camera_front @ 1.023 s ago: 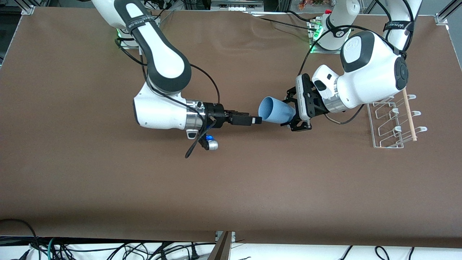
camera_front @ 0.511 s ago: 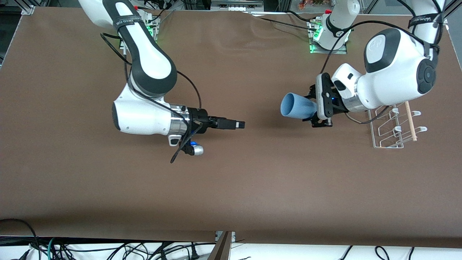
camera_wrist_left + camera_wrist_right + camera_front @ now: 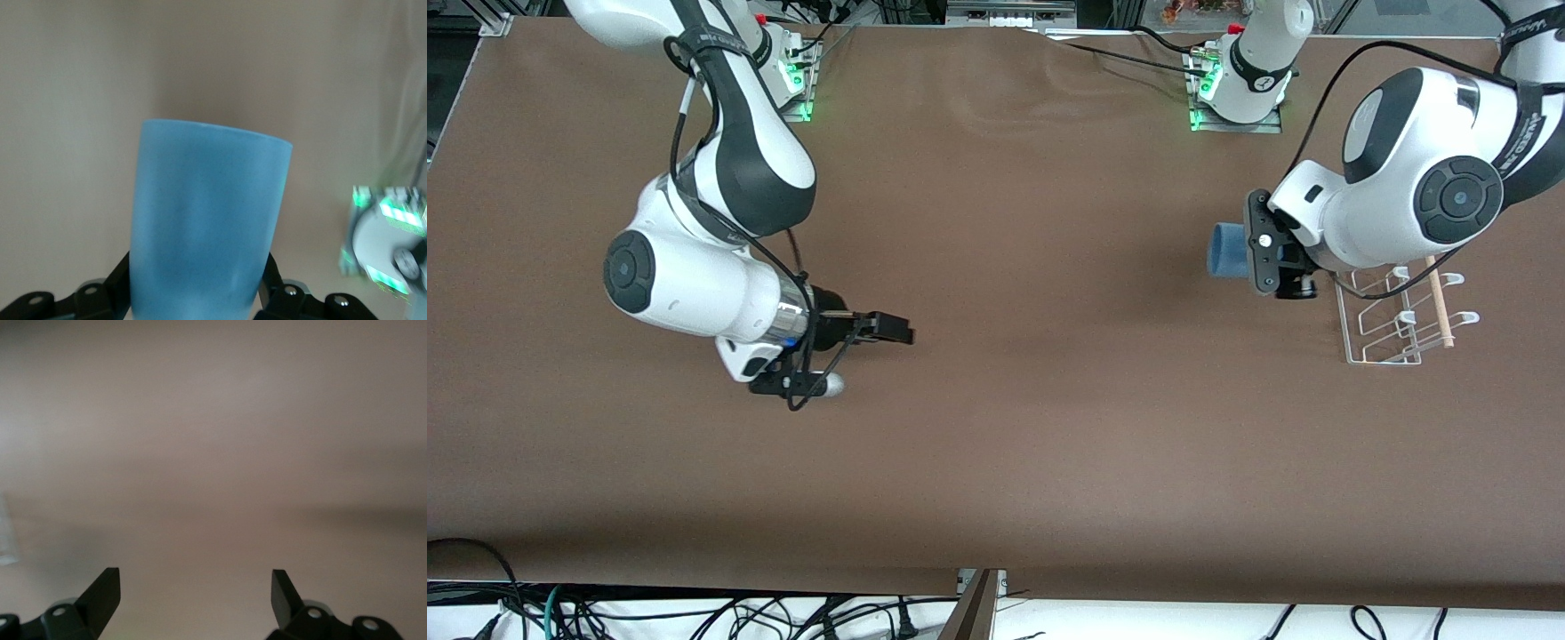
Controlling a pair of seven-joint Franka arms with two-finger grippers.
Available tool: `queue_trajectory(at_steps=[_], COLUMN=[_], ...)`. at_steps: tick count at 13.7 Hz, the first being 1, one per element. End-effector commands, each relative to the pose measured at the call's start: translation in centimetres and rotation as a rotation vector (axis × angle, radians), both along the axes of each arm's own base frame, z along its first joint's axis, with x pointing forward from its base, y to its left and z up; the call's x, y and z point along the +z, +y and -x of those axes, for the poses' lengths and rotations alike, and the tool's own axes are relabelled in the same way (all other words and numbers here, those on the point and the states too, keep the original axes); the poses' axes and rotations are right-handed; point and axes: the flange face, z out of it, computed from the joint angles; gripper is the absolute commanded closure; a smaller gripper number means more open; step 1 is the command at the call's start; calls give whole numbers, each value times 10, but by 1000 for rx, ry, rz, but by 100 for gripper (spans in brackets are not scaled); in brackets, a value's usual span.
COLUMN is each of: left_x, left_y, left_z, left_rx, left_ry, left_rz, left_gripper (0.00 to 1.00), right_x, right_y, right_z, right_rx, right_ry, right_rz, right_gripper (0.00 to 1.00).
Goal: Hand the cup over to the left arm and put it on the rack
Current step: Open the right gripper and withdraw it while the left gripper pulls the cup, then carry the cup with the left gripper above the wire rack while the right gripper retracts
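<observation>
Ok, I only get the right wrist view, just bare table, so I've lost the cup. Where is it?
Observer: The cup is in the left gripper, jaws shut on it, over the table beside the rack.
Operator: Is it on the rack yet?
Observer: No, it is clear of the rack, held sideways with its wide end pointing away from it.
Operator: And where's my gripper?
Observer: The right gripper is over the table toward the right arm's end, well apart from the cup.
</observation>
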Motion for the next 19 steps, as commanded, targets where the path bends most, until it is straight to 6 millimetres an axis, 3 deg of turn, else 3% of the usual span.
queue_trajectory(at_steps=[1, 3, 5, 9, 11, 13, 16, 19], left_x=[5, -19, -41, -82, -96, -117, -145, -153], left_y=[20, 34, 49, 68, 75, 78, 71, 75], left_z=[0, -7, -13, -14, -7, 11, 46, 53], left_rx=[1, -26, -51, -26, 9, 31, -35, -34], left_ry=[30, 62, 94, 119, 113, 78, -4, -72], left_rz=[-214, -369, -514, -835, -979, -1123, -1298, -1363], left_gripper=[93, 100, 100, 100, 100, 100, 100, 100], right_x=[14, 30, 50, 106, 127, 133, 142, 153], right_y=[-47, -78, -111, -184, -210, -240, -252, -260], right_z=[14, 15, 16, 26, 41, 58, 75, 80], right_rx=[33, 36, 21, -39, -65, -104, -117, 15], right_ry=[-41, -41, -35, -108, -124, -96, -50, -75], right_rz=[185, 271, 296, 404, 444, 446, 449, 440], right_gripper=[0, 0, 0, 0, 0, 0, 0, 0])
